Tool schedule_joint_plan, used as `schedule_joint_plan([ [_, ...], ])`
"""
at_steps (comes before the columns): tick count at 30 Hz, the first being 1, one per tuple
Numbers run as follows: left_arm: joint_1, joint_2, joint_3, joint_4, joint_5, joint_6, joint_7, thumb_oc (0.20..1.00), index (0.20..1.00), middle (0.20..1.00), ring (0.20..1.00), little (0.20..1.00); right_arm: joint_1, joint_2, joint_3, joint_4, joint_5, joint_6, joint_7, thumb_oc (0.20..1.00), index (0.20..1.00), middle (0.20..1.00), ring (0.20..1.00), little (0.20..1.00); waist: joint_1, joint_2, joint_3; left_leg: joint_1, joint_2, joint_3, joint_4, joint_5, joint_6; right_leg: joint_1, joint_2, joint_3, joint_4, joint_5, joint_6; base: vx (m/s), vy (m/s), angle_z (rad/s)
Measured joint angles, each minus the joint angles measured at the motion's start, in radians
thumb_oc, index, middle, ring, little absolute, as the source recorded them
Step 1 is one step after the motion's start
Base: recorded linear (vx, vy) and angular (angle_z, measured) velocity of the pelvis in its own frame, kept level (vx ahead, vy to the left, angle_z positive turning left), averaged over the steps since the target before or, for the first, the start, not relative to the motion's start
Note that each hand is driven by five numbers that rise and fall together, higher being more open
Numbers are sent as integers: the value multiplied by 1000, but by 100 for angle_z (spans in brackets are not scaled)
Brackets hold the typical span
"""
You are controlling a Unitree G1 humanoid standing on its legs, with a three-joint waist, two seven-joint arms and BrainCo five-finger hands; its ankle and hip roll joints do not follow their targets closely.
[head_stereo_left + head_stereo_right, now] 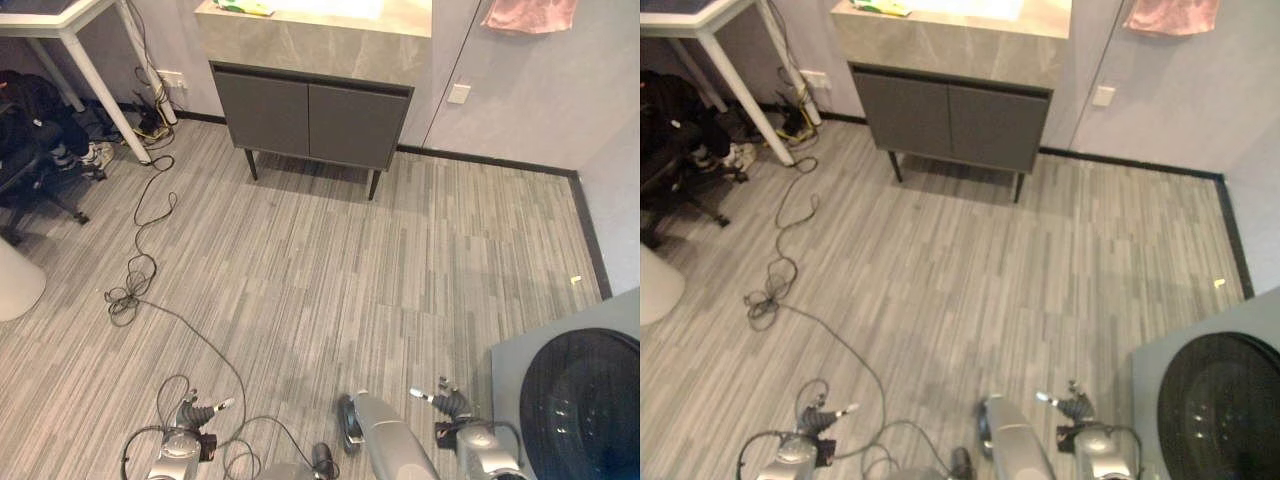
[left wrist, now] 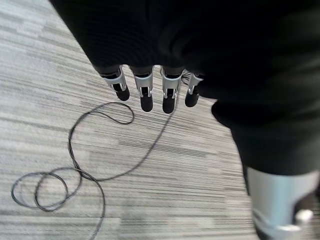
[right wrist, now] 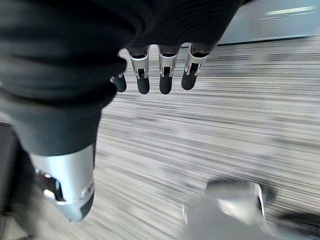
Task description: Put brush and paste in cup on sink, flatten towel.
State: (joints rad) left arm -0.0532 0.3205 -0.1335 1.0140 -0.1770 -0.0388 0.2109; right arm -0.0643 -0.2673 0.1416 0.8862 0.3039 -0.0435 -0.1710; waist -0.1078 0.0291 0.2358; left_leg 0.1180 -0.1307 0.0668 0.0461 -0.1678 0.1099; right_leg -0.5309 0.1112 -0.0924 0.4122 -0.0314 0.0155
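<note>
Not at sink yet, wide floor gap between me and it. Left hand low by my side, fingers straight and apart, empty. Right hand same, empty. Towel hangs on wall right of sink, bunched. Something green on sink's left end; can't tell if brush or paste. Cup not made out. My call: walk straight in, square up to sink front, then lift hands. No readable print.

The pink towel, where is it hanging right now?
The pink towel hangs on the far wall at the top right of the eye views, just right of the grey sink cabinet and above a white wall plate.
</note>
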Motion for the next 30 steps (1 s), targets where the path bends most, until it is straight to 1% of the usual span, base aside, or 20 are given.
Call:
schedule_joint_plan([
  [3, -4, -41, -7, 5, 2, 0, -4, 1000, 1000, 1000, 1000, 1000, 46, 0, -52, 15, 40, 7, -4, 1000, 1000, 1000, 1000, 1000, -41, 16, -20, 135, -6, -62, -73, -53, -83, 10, -4, -95, -280, 31, -4, 477, -8, 70],
  [4, -2, -49, -9, 4, 10, 0, -5, 1000, 1000, 1000, 1000, 1000, 53, 0, -54, 22, 40, 8, -5, 1000, 1000, 1000, 1000, 1000, -42, 9, -24, 166, -19, -57, -73, -54, -84, 16, -14, -134, -294, 37, -20, 640, -44, 62],
  [5, 22, -64, -11, 8, 29, -1, -15, 1000, 1000, 1000, 1000, 1000, 78, 4, -63, 41, 40, 7, -5, 1000, 1000, 1000, 1000, 1000, -46, -7, -54, 225, -53, -58, -48, -57, -91, 86, -42, -244, -357, 11, -87, 460, -43, 27],
  [6, 29, -70, -12, 18, 31, -1, -22, 1000, 1000, 1000, 1000, 1000, 91, -1, -63, 44, 40, 7, -5, 1000, 1000, 1000, 1000, 1000, -47, -13, -64, 250, -71, -58, -23, -58, -105, 121, -55, -233, -370, 46, -157, 479, -68, -6],
  [7, 40, -93, -8, 25, 33, 1, -23, 1000, 1000, 1000, 1000, 1000, 80, -16, -63, 72, 37, 8, -6, 1000, 1000, 1000, 1000, 1000, -34, 21, -70, 264, -64, -65, 57, -42, -154, 145, -46, -219, -339, 184, -246, 436, -63, -19],
  [8, 48, -96, -10, 27, 39, 1, -26, 1000, 1000, 1000, 1000, 1000, 79, -18, -60, 72, 36, 8, -7, 1000, 1000, 1000, 1000, 1000, -36, 29, -77, 255, -58, -74, 106, -87, -163, 162, -47, -205, -338, 229, -263, 450, -100, -19],
  [10, 20, -86, -14, 29, 50, -2, -31, 1000, 1000, 1000, 1000, 1000, 80, -15, -39, 63, 34, 8, -2, 1000, 1000, 1000, 1000, 1000, -44, 40, -91, 172, 27, -83, 187, -108, -179, 218, -39, -198, -341, 182, -244, 335, -94, 36],
  [12, 17, -88, -10, 28, 63, 0, -33, 1000, 1000, 1000, 1000, 1000, 77, -29, -24, 32, 22, 5, -3, 1000, 1000, 1000, 1000, 1000, -37, 36, -98, 80, 72, -85, 329, -94, -253, 297, -40, -192, -363, 157, -214, 333, -143, 9],
  [14, 17, -105, -12, 33, 69, 0, -35, 1000, 1000, 1000, 1000, 1000, 77, -59, -24, -6, -5, -1, -2, 1000, 1000, 1000, 1000, 1000, -59, 61, -106, -20, 90, -80, 525, 29, -354, 357, -40, -176, -377, 122, -164, 330, -218, -2],
  [15, 16, -108, -12, 34, 69, 1, -37, 1000, 1000, 1000, 1000, 1000, 74, -63, -30, -7, -5, -1, -3, 1000, 1000, 1000, 1000, 1000, -56, 54, -102, -67, 82, -81, 617, 95, -378, 373, -39, -159, -387, 91, -173, 338, -235, -31],
  [16, -4, -102, -18, 42, 69, 1, -37, 1000, 1000, 1000, 1000, 1000, 56, -60, -39, 9, -5, 3, -5, 1000, 1000, 1000, 1000, 1000, -34, 45, -88, -156, 85, -45, 781, 122, -359, 395, -45, -120, -390, 78, -190, 257, -133, -56],
  [18, -6, -79, -39, 47, 69, 5, -33, 1000, 1000, 1000, 1000, 1000, 30, -51, -30, 25, -6, 3, -13, 1000, 1000, 1000, 1000, 1000, -8, -9, -58, -238, 105, -2, 807, 81, -291, 454, -72, -55, -408, 65, -189, 212, -69, -68],
  [20, -11, -79, -42, 45, 69, 5, -30, 1000, 1000, 1000, 1000, 1000, -1, -50, -39, 49, -5, 3, -29, 1000, 1000, 1000, 1000, 1000, -6, -50, -29, -379, 133, 15, 727, 51, -229, 499, -112, -27, -438, 53, -175, 318, 39, -36],
  [21, -14, -79, -42, 45, 69, 5, -30, 1000, 1000, 1000, 1000, 1000, 3, -51, -40, 50, -5, 4, -29, 1000, 1000, 1000, 1000, 1000, -6, -51, -28, -383, 135, 17, 718, 51, -229, 499, -115, -30, -439, 58, -167, 440, 111, -56],
  [23, 7, -86, -45, 45, 66, 6, -29, 1000, 1000, 1000, 1000, 1000, -9, -56, -41, 59, -7, 4, -46, 1000, 1000, 1000, 1000, 1000, 15, -49, -17, -419, 153, -15, 319, 76, -204, 547, -132, 61, -451, 24, -124, 361, 126, -99],
  [24, 18, -87, -42, 46, 66, 8, -27, 1000, 1000, 1000, 1000, 1000, -11, -59, -37, 76, -15, 4, -48, 1000, 1000, 1000, 1000, 1000, 21, -27, -4, -408, 152, -54, 134, 125, -219, 591, -132, 90, -474, 16, -107, 282, 90, -110],
  [25, 19, -89, -41, 43, 66, 8, -21, 1000, 1000, 1000, 1000, 1000, -3, -67, -29, 77, -27, 5, -49, 1000, 1000, 1000, 1000, 1000, 23, -5, 5, -404, 151, -90, 65, 152, -228, 614, -131, 109, -474, 11, -67, 423, 106, -111],
  [27, 47, -92, -39, 40, 65, 5, -16, 1000, 1000, 1000, 1000, 1000, 41, -81, -15, 80, -46, 7, -47, 1000, 1000, 1000, 1000, 1000, 48, 42, -17, -377, 133, -242, -9, 167, -248, 634, -120, 193, -450, -41, -37, 409, 117, -117],
  [28, 72, -86, -31, 38, 64, 7, -14, 1000, 1000, 1000, 1000, 1000, 53, -88, 18, 90, -48, 9, -49, 1000, 1000, 1000, 1000, 1000, 43, 69, -32, -333, 119, -293, -48, 223, -238, 661, -124, 240, -454, -72, -15, 311, 154, -137],
  [30, 80, -72, -15, 25, 59, 6, 4, 1000, 1000, 1000, 1000, 1000, 55, -55, 20, 104, -58, 19, -44, 1000, 1000, 1000, 1000, 1000, 80, 44, -25, -272, 93, -265, -62, 261, -213, 627, -142, 299, -384, -108, 42, 277, 204, -156],
])
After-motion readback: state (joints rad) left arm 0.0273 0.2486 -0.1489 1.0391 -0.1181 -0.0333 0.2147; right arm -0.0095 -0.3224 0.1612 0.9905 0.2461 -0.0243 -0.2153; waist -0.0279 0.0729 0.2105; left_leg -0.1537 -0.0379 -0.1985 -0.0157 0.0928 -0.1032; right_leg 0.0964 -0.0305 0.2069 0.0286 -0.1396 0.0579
